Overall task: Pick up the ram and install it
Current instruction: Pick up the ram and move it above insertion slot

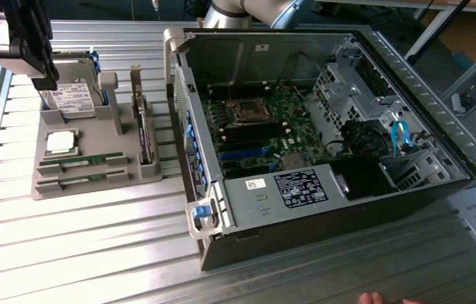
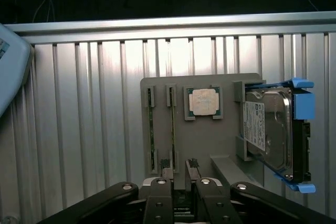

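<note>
**Ram in holder, gripper free above it**

A slatted aluminium table (image 1: 94, 247) carried a grey holder (image 1: 94, 185). At the exterior view's right of the holder stood an open computer case (image 1: 230, 57) with its motherboard (image 1: 259, 126) exposed.

The first ram stick (image 1: 80, 161) and the second ram stick (image 1: 73, 182) stood on edge, side by side, each in its own slot. They were at the holder's end farthest from the hard drive (image 1: 73, 98), and both were outside the case. The processor chip (image 1: 61, 142) sat between the sticks and the drive. The expansion card (image 1: 144, 136) stood on edge along the holder's case side.

The gripper (image 2: 179, 163) hung above the holder, clear of it. Its fingertips (image 2: 166, 163) stood a little apart, with the holder visible between them and nothing held. In the wrist view, one fingertip lined up with the end of one stick.

A person's fingertips (image 1: 371, 297) showed at the exterior view's lower edge.
</note>
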